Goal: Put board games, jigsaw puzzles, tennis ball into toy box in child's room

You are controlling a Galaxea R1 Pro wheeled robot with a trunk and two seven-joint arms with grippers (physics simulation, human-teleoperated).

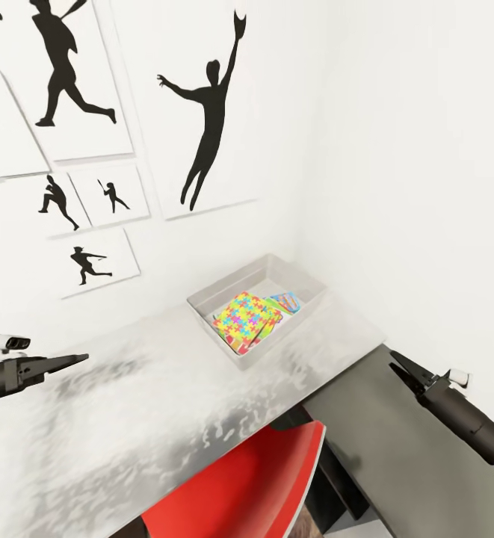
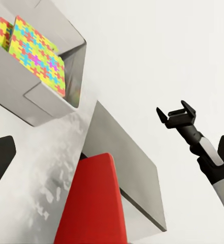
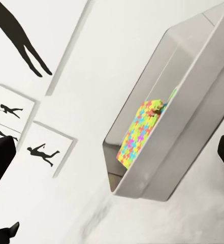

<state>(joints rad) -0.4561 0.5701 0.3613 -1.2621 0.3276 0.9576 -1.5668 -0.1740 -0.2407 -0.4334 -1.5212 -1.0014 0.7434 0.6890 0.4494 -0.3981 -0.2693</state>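
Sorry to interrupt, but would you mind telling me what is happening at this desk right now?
A two-armed robot is tidying toys into a grey toy box on the table. A jigsaw puzzle already lies inside it, with another colourful item partly hidden beneath. Neither arm is holding anything: the left gripper hovers over the pale tabletop, and the right gripper hovers open over the darker section. A red chair sits tucked under the table.

Bright, even light; mottled glare on table (image 1: 164, 396)

board game (image 1: 290, 300) mostly hidden under jigsaw puzzles (image 1: 245, 320), red chair (image 1: 239, 486) cut off by edge
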